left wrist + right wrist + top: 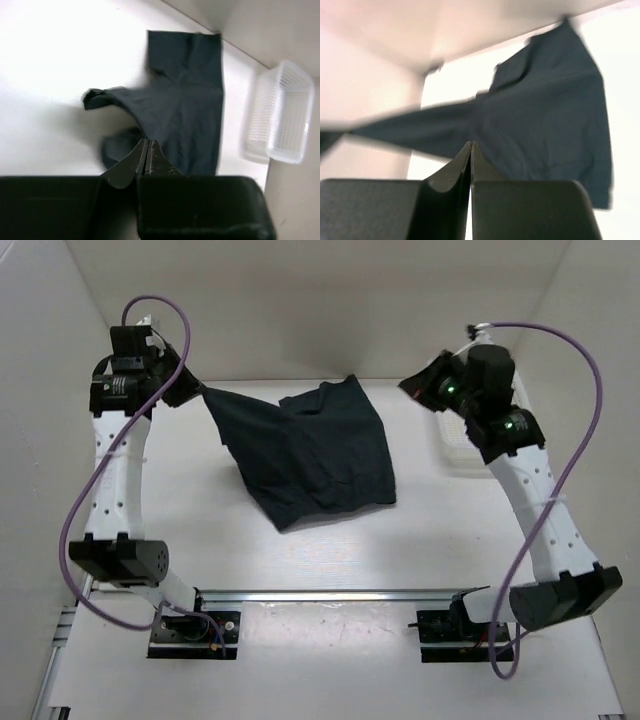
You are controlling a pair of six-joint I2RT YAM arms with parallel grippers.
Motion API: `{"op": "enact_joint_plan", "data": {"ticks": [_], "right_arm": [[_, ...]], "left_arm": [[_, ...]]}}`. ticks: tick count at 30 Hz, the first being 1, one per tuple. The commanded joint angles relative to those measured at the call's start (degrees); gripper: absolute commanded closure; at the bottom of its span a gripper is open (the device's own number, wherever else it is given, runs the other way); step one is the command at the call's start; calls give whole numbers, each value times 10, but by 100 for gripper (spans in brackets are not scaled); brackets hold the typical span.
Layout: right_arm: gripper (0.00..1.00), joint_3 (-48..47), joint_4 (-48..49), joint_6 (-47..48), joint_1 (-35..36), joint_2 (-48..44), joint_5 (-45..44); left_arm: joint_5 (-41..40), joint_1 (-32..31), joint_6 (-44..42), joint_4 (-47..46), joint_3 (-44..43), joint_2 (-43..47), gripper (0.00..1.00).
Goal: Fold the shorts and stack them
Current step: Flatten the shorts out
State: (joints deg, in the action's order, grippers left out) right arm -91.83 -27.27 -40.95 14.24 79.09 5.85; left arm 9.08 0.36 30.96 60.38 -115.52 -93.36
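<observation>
At the far left, the left tool [197,392] is clenched on one corner of the shorts [320,455] and holds that corner up off the bench [330,565], so the dark cloth runs taut from the tips down to the surface. The left wrist view shows the two fingers pressed together with cloth at their tips. The rest of the shorts lies in the middle of the bench, rumpled, with one layer lapped loosely over another and no clean edge lined up. Their long axis looks diagonal, from the raised corner at far left to the near right, and a loose point of cloth juts toward the arms. I cannot tell which end is the waistband. Further right, the right tool [412,388] is clenched too, but it looks to have nothing in it: from above it hangs near the far right corner of the cloth, apart from it. A white basket [455,445] stands at the right edge. The job looks barely begun, with no tidy fold made, nothing stacked, and only this one pair in view.
</observation>
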Motion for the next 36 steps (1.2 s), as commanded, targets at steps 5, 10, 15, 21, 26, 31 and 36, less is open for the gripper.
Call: {"op": "enact_joint_plan", "data": {"ticks": [5,10,15,21,26,31,36], "right_arm": [[72,110,-49,128,228,24,-64],[39,105,-49,126,407,143,-136],[28,6,-60,132,510,263,-176],[28,-124,-90,151,580,416,-225],[28,-208,-106,181,587,500,-275],[28,-283,-113,208,576,576,-322],[28,-389,-150,208,563,642,-339]], "left_arm": [[28,-4,-6,-6,131,46,90],[1,2,-6,-11,137,41,90],[-6,13,-17,0,131,29,90],[-6,31,-27,18,121,19,90],[-29,47,-45,51,107,8,90],[-36,75,-57,64,97,10,90],[-24,88,-69,57,116,20,90]]}}
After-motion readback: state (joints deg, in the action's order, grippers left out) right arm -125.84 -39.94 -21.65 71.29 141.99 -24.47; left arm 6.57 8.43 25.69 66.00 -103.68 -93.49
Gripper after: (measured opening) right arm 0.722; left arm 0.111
